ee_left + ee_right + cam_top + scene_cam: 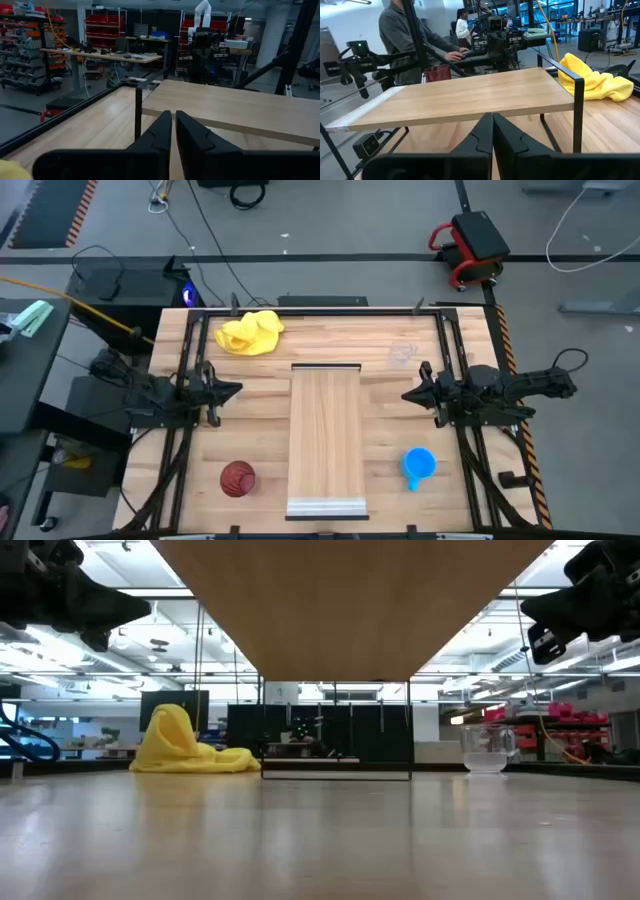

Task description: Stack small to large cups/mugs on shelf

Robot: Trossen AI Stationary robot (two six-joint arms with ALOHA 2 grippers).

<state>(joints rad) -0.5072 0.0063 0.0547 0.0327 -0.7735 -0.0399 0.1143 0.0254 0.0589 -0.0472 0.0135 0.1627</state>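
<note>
**Operator:** Cups first, nearest the front edge: where do they lie relative to each gripper?

**Technician:** On the worktop (330, 345), the dark red ribbed cup (237, 478) stands left of the shelf (325, 440), nearer the front than the left gripper (232, 390) and well apart from it. The blue mug (417, 464) stands right of the shelf, near the right gripper (412, 394) and in front of it. The clear glass mug (402, 354) sits toward the far edge, also on the right side.

**Operator:** Gripper state?

**Technician:** Both narrow, fingers nearly touching, holding nothing. Each faces the shelf across its width.

**Operator:** Shelf axis and contents?

**Technician:** Long axis runs front to far. Its top carries nothing; all cups appear empty.

**Operator:** Farthest item?

**Technician:** The yellow cloth (250, 333), far left, clear of the shelf.
</note>
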